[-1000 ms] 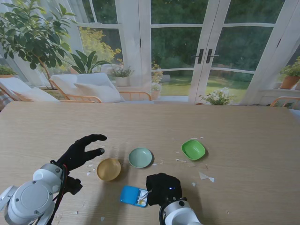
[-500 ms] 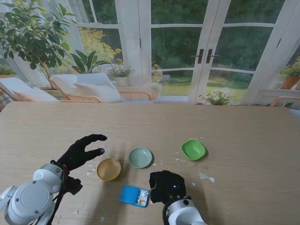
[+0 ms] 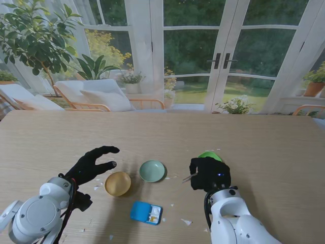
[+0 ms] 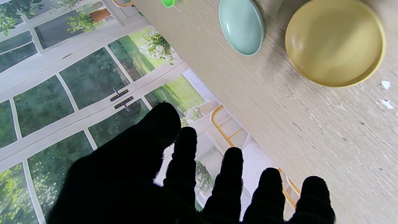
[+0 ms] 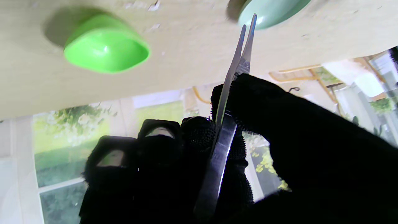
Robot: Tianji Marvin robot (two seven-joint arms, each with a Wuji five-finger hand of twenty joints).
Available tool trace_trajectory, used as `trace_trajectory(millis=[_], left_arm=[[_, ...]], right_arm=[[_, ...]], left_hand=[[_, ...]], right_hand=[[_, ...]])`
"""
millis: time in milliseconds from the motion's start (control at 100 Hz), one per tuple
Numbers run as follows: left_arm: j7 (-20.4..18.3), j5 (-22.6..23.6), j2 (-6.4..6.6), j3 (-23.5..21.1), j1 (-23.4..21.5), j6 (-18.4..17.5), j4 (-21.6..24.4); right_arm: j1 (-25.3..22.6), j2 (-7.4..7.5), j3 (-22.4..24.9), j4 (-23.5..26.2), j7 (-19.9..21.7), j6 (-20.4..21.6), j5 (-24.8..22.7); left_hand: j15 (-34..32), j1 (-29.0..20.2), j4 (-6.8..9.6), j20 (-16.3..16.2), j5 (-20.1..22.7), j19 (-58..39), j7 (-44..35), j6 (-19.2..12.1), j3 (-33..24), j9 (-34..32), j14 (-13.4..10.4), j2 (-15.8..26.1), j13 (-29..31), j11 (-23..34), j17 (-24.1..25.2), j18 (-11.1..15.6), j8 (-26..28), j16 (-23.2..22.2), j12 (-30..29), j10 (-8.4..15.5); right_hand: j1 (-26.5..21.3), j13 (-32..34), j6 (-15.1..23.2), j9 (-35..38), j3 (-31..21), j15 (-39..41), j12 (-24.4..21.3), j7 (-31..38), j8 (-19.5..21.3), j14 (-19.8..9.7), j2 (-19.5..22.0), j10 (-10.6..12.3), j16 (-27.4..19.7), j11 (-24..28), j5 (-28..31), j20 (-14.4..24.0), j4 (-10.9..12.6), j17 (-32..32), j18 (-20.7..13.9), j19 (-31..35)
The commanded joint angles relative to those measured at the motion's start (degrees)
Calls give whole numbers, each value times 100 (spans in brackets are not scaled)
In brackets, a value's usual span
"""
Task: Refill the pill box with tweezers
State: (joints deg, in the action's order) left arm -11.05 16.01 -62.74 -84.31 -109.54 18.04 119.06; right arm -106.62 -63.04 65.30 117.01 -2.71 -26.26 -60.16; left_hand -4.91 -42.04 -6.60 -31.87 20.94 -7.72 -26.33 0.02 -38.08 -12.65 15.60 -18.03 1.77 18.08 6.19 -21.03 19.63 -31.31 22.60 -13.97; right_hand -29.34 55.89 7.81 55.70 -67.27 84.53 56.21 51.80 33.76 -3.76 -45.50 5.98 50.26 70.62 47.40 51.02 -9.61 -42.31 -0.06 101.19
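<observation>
The blue pill box [image 3: 146, 212] lies open near the table's front edge, with small yellow and white bits in it. My right hand [image 3: 209, 174] is shut on steel tweezers [image 5: 237, 67], whose tips [image 3: 187, 178] point left toward the pale green dish [image 3: 152, 171]. That hand hovers just nearer to me than the bright green dish [image 3: 209, 155] and partly hides it. The tweezer tips look nearly closed; I cannot make out anything between them. My left hand [image 3: 93, 165] is open with fingers spread, left of the yellow dish [image 3: 118, 183].
Small white scraps [image 3: 186, 221] are scattered on the wooden table [image 3: 264, 147] around the dishes. Beyond the table's far edge are glass doors, plants and lounge chairs.
My right hand has lifted away from the pill box and moved right and farther from me, carrying the tweezers to the bright green dish. The left hand has barely moved.
</observation>
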Motion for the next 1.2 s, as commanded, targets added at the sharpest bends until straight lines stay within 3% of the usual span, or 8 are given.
trace_trajectory(millis=[0, 160, 350, 820, 1190], left_arm=[[-107, 24, -5, 42, 30, 46, -10], [-146, 87, 10, 155, 130, 118, -74], [-212, 130, 30, 271, 236, 185, -141], [-239, 206, 41, 334, 278, 242, -160], [-253, 234, 46, 350, 283, 260, -159]], right_arm=[[187, 35, 176, -134, 86, 37, 45], [534, 61, 610, -603, 282, 434, 193], [1016, 66, 767, -1331, 221, 803, 421], [1972, 1, 455, -3115, -402, 1301, 999], [2068, -47, 348, -3618, -591, 1476, 1348]], left_hand=[[59, 37, 163, 18, -168, 140, -8, -257, 3, 64, -120, -30, -128, -73, -1, 163, -68, -1, -30, 193], [60, 41, 162, 18, -165, 140, -11, -259, 6, 73, -126, -21, -126, -74, -1, 166, -67, 0, -29, 196], [63, 41, 163, 21, -179, 143, -9, -263, 21, 73, -122, -14, -127, -70, -2, 170, -67, 5, -26, 201], [64, 27, 167, 22, -188, 143, -13, -257, 36, 86, -129, -9, -126, -69, -3, 172, -65, 15, -25, 203], [64, 25, 168, 23, -182, 143, -18, -268, 41, 81, -127, -6, -126, -64, -3, 172, -63, 21, -23, 198]], right_hand=[[-371, 16, 404, -6, -264, 61, -2, 440, 276, 21, 290, 0, 18, 70, 309, -63, 461, 13, -132, 447], [-348, -20, 459, -28, -258, 23, -2, 418, 282, 25, 316, 24, 12, 44, 306, -62, 419, 43, -115, 420], [-325, -30, 512, -20, -259, -2, -14, 405, 280, 18, 312, 55, 10, 22, 315, -63, 373, 51, -114, 393], [-227, 7, 638, 15, -421, -38, -83, 433, 242, -45, 216, 138, -8, 62, 364, -51, 261, 48, -115, 382], [-170, -107, 762, -105, -289, -87, -182, 324, 85, -21, 342, 223, -21, 17, 266, -73, 151, 99, -158, 290]])
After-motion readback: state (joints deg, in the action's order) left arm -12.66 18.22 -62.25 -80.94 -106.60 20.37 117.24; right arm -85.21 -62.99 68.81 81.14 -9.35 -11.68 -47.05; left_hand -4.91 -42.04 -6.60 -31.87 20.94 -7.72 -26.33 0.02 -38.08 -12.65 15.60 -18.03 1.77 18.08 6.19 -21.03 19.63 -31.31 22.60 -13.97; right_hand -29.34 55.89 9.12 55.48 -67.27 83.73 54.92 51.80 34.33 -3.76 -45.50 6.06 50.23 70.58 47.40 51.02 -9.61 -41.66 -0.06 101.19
